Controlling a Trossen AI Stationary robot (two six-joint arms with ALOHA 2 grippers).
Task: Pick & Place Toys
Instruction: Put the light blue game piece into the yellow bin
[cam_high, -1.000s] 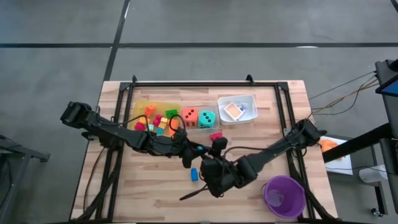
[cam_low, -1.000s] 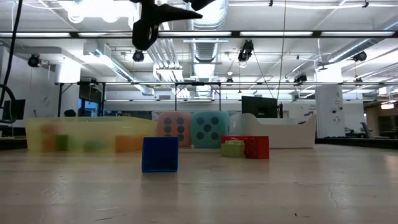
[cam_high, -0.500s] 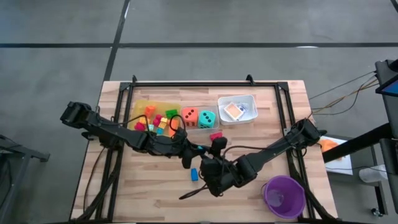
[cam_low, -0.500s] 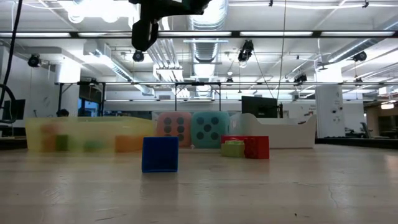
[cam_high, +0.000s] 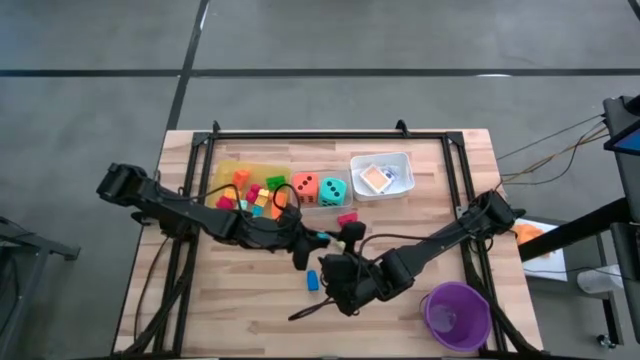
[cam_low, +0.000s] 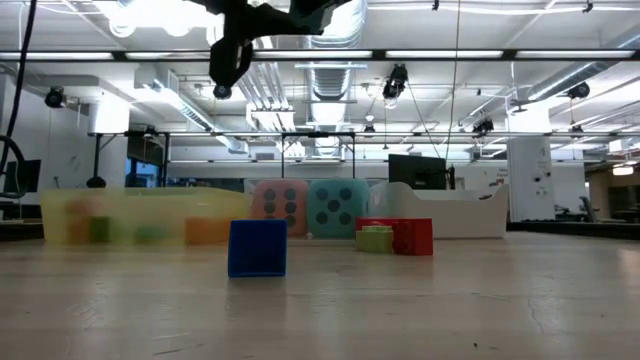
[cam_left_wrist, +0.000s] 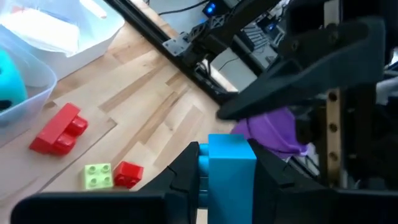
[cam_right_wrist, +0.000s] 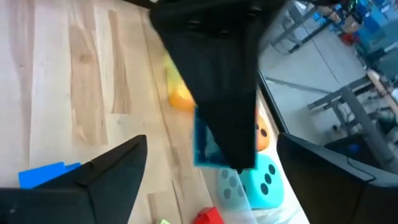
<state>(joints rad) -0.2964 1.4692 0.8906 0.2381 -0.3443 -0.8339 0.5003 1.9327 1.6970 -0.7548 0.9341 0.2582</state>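
A blue block (cam_left_wrist: 231, 168) hangs in the air over the table's middle, with my left gripper (cam_left_wrist: 227, 171) shut on it. My right gripper (cam_right_wrist: 217, 180) faces it from the table's right. It is open, and its fingers stand wide on either side of the block (cam_right_wrist: 208, 146) without touching. In the high view both grippers (cam_high: 312, 240) (cam_high: 345, 242) meet near the centre. A second blue block (cam_high: 312, 280) lies on the wood below them. Red and green blocks (cam_high: 347, 218) lie before the trays. My left gripper pinches the blue block by two opposite sides (cam_left_wrist: 208, 168) between its two fingers. The fingers come about level from the table's left. The block sticks out past the fingertips and is lifted clear, high above the table.
Along the far side stand a yellow tray (cam_high: 225, 170) of small blocks, a clear tray (cam_high: 320, 205) with an orange die (cam_high: 305, 186) and a teal die (cam_high: 333, 189), and a white tray (cam_high: 355, 165) holding cards. A purple cup (cam_high: 457, 315) stands near right.
The dark gripper parts at the top of the low view have changed outline a little. The held blue block stays in the air between the two grippers. The blocks on the table have not moved.
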